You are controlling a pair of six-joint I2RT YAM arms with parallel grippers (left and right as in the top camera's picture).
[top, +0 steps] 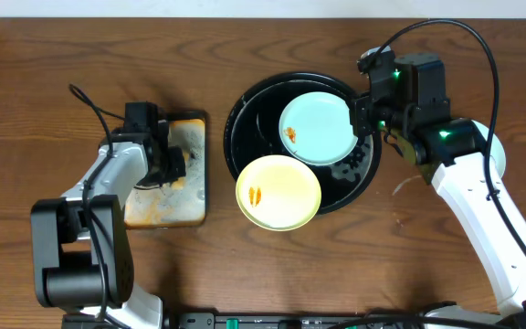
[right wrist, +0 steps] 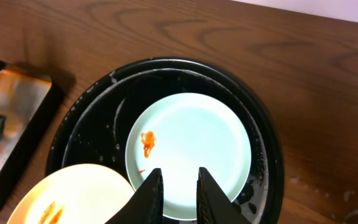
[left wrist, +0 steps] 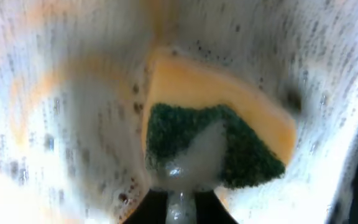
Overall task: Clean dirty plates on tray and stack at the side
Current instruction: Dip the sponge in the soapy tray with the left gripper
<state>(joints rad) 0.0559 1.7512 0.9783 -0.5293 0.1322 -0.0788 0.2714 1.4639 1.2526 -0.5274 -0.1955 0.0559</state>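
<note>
A pale blue-green plate with an orange smear lies inside the round black tray. A pale yellow plate, also smeared, rests over the tray's lower-left rim. My right gripper hovers over the blue-green plate's right part. Its jaws are a narrow gap apart, and only the plate shows through. My left gripper is down in the rust-stained metal tray, shut on the green face of a yellow sponge.
The rectangular metal tray sits left of the black tray, with a strip of bare wooden table between them. Water drops and foam spot the black tray's floor. Cables trail from both arms.
</note>
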